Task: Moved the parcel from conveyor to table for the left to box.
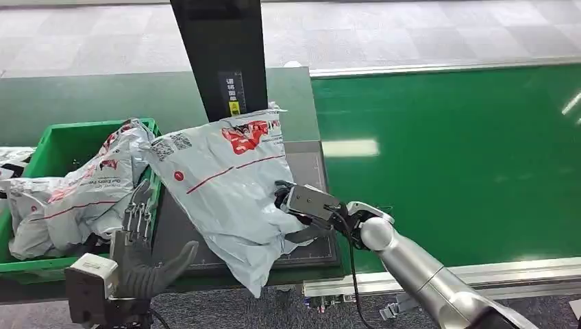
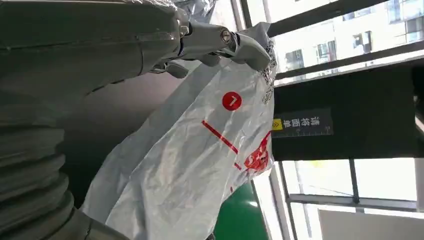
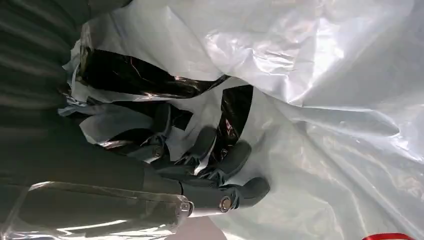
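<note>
So on the far left there's a green plastic crate (image 1: 60,140) stuffed with crumpled grey plastic mailer bags (image 1: 75,192), one of them spilling over its right rim. Just in front of the crate, near the bottom edge, the left hand (image 1: 140,257) sits with its fingers spread wide and pointing up, holding nothing; the fingertips (image 2: 250,47) look like they're right at the near-left edge of the parcel, can't say for sure they touch.

The parcel itself, a big grey plastic mailer bag with red printing and a red stripe (image 1: 229,181), is tilted up in the air above the dark grey tabletop (image 1: 312,168) between the crate and the belt, its near corner drooping over the front edge. The right hand (image 1: 305,205) has its fingers (image 3: 235,155) dug into the bag's right side, the hand open, not gripping the plastic.

A black upright post with a yellow label (image 1: 223,58) stands behind the parcel. To the right runs the green conveyor belt (image 1: 452,157).
</note>
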Motion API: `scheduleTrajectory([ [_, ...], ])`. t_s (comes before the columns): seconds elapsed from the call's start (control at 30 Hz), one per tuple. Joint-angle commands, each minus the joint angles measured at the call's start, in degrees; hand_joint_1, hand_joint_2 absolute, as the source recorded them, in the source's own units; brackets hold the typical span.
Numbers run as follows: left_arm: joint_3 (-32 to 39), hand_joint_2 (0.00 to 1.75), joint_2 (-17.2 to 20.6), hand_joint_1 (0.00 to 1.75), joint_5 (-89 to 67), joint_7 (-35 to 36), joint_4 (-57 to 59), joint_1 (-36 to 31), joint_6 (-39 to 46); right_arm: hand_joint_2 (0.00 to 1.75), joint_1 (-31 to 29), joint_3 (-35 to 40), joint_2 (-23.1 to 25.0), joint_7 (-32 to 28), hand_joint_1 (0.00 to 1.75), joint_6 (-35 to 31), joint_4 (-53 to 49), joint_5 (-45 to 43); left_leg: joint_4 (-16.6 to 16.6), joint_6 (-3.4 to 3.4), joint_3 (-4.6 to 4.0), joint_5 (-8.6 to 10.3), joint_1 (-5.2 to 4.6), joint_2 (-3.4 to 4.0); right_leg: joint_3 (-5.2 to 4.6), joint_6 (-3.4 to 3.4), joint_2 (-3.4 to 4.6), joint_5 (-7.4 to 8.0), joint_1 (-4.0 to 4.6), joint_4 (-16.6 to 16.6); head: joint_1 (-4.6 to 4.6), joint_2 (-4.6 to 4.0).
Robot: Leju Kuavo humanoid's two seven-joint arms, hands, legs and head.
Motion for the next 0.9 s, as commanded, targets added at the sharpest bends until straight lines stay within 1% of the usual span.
scheduleTrajectory([
  [0.03,1.5,1.75,0.0,0.0,-0.6,-0.5,0.6,-0.7,0.5,1.75,1.9,0.3,0.0,-2.0,0.0,2.8,-1.4,-3.3,-0.1,-0.06,0.12,0.03,0.05,0.04,0.1,-0.15,0.08,0.04,0.06,-0.1,0.0,0.0],
  [0.13,3.4,1.75,-0.5,0.0,-1.5,-2.0,-2.3,0.3,3.1,1.75,4.6,-1.2,-1.0,-3.9,0.0,2.1,-7.4,-4.4,0.0,-0.04,0.06,0.0,0.06,-0.05,0.08,-0.11,-0.02,0.0,0.07,-0.1,0.0,0.0],
  [0.2,5.1,1.75,-1.2,0.0,-2.6,-4.2,-4.9,1.2,6.2,1.75,6.2,-3.0,-1.5,-6.1,0.0,1.5,-11.9,-5.9,0.0,-0.03,0.0,-0.02,0.04,0.0,0.0,-0.1,0.02,-0.02,0.05,0.0,0.0,0.0],
  [0.3,6.8,1.75,-1.7,0.0,-4.3,-7.6,-9.4,2.0,10.3,1.75,10.3,-6.7,-1.9,-8.6,0.0,0.8,-20.4,-7.9,0.0,-0.04,-0.05,-0.04,0.07,-0.04,-0.04,-0.12,0.0,-0.04,0.08,0.0,0.0,0.0],
  [0.43,6.7,1.75,-1.4,0.0,-5.2,-9.7,-11.5,0.9,12.2,1.75,13.9,-10.1,-1.2,-10.4,0.0,0.0,-26.2,-8.2,0.0,-0.03,-0.08,-0.02,0.05,-0.08,-0.07,-0.08,-0.06,-0.05,0.05,0.0,0.0,0.0],
  [0.5,5.1,1.75,-0.3,0.0,-6.7,-10.4,-10.8,-0.7,12.4,1.75,16.0,-12.1,-0.4,-11.4,0.0,-0.5,-28.4,-8.0,0.0,-0.05,0.01,-0.03,0.08,-0.05,0.03,-0.15,-0.01,-0.05,0.09,0.0,0.0,0.0],
  [0.57,3.5,1.75,0.7,0.0,-9.8,-9.2,-9.6,-1.8,11.5,1.75,16.7,-13.1,0.1,-11.5,0.0,-0.6,-29.2,-8.2,0.0,-0.04,0.0,0.02,0.07,-0.14,0.04,-0.14,-0.11,-0.03,0.08,-0.1,0.0,0.0],
  [0.6,2.1,1.75,1.3,0.0,-13.2,-7.4,-8.5,-2.9,10.5,1.75,17.5,-14.2,0.6,-11.9,0.0,-0.8,-30.0,-8.0,-0.1,-0.04,-0.01,0.05,0.07,-0.19,0.05,-0.15,-0.15,-0.01,0.08,-0.1,0.0,0.0],
  [0.67,-0.6,1.75,1.6,0.0,-17.9,-4.5,-5.7,-6.0,9.5,1.75,19.2,-16.3,1.5,-11.9,0.0,-1.4,-31.4,-7.3,-0.1,-0.05,0.01,0.07,0.04,-0.2,0.05,-0.16,-0.16,-0.01,0.05,-0.1,0.0,0.0],
  [0.73,-1.8,1.75,1.8,0.0,-19.7,-3.1,-3.9,-8.1,9.2,1.75,20.1,-17.3,1.8,-11.7,0.0,-1.4,-32.2,-7.1,-0.1,-0.05,-0.01,0.09,0.06,-0.25,0.07,-0.14,-0.22,0.01,0.07,-0.1,0.0,0.0],
  [0.8,-4.3,1.75,3.2,0.0,-22.7,0.1,-0.3,-12.1,6.3,1.75,21.5,-19.1,2.4,-11.6,0.0,-1.5,-33.3,-6.4,-0.1,-0.05,0.04,0.11,0.02,-0.3,0.09,-0.12,-0.27,0.01,0.02,-0.1,0.0,0.0],
  [0.83,-4.5,1.75,3.0,0.0,-22.7,0.2,0.9,-13.2,6.3,1.75,21.8,-19.3,2.4,-11.5,0.0,-1.5,-33.6,-6.3,-0.2,-0.06,0.07,0.13,0.03,-0.3,0.13,-0.16,-0.25,0.03,0.04,-0.1,0.0,0.0],
  [0.9,-6.9,1.75,4.2,0.0,-28.4,3.3,6.0,-17.8,3.1,1.75,22.8,-20.8,2.6,-11.8,0.0,-1.7,-34.9,-5.3,-0.2,-0.07,0.06,0.16,0.04,-0.41,0.17,-0.15,-0.36,0.03,0.04,-0.2,0.0,0.0],
])
